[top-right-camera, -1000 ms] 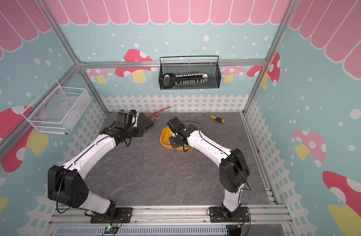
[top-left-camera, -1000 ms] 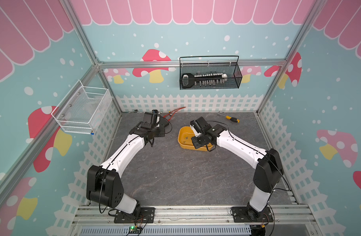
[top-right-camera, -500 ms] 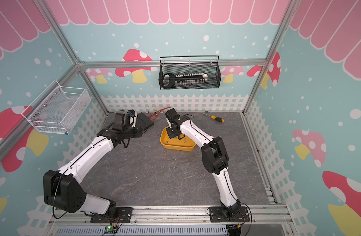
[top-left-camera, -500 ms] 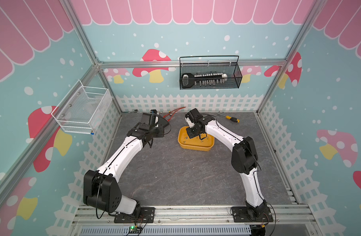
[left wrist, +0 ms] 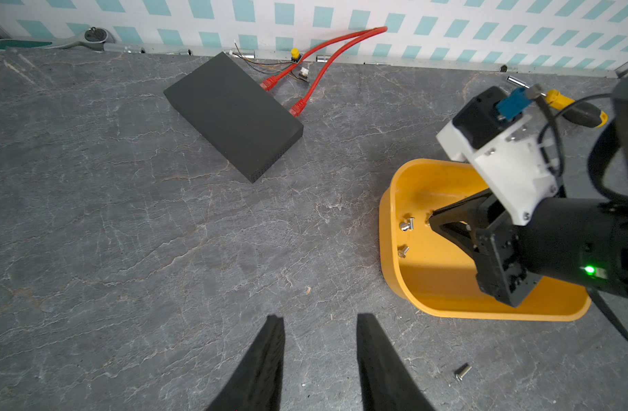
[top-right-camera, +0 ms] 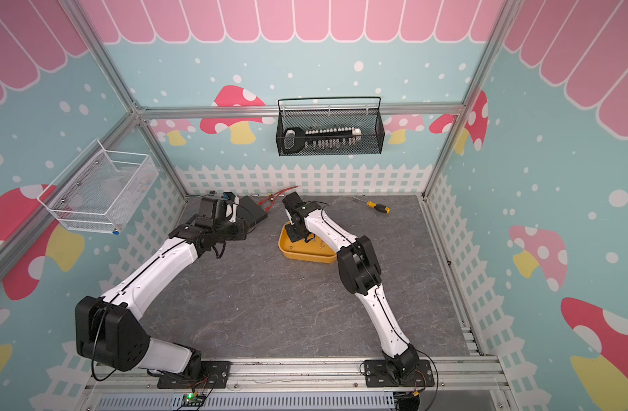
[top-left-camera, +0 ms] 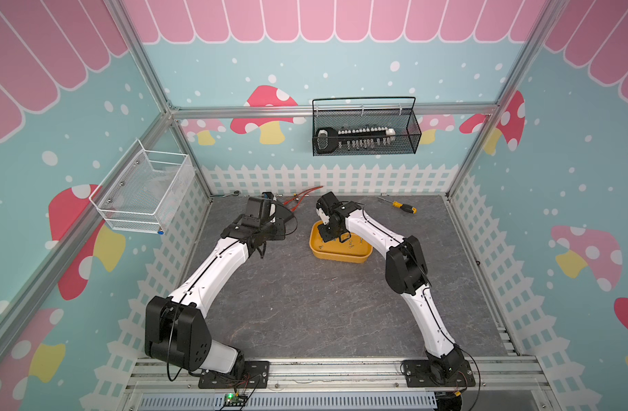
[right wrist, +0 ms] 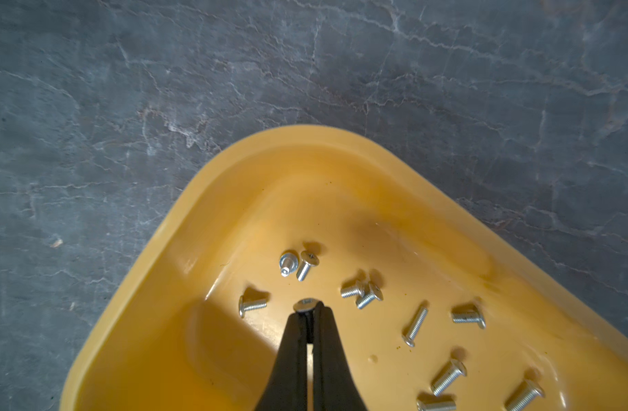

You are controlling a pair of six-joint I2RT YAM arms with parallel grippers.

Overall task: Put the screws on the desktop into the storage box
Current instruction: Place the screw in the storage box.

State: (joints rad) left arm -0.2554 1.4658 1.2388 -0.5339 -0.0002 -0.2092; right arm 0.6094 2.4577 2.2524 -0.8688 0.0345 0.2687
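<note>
On the dark grey desktop [top-left-camera: 305, 320], the largest change is in the right arm [top-left-camera: 373, 227]. A second ago it reached the tub with its elbow low and out to the side. Now the elbow is raised and the wrist has swung to the far left end of the storage box [top-left-camera: 337, 256] and dipped inside its rim. The left arm [top-left-camera: 216, 270] has barely shifted and hangs over bare stone to the left of the box.

The box itself has not moved. It sits toward the back of the desktop, between the two wrists.

The left gripper [left wrist: 319, 318] hovers above the surface with its jaws partly spread and nothing between them. The right gripper [right wrist: 307, 311] has its jaws pressed together, as it has had all along, and they pinch one small silver screw by the shank. That pinched screw [right wrist: 304, 305] has its head showing just past the tips, above the box floor.

Ten or so screws [right wrist: 415, 325] already lie loose on that floor. This suggests the carry is over and only the release remains for this one.

One stray screw [left wrist: 462, 372] still lies on the desktop just beside the box's near wall, so the task looks close to finished but not done.
</note>
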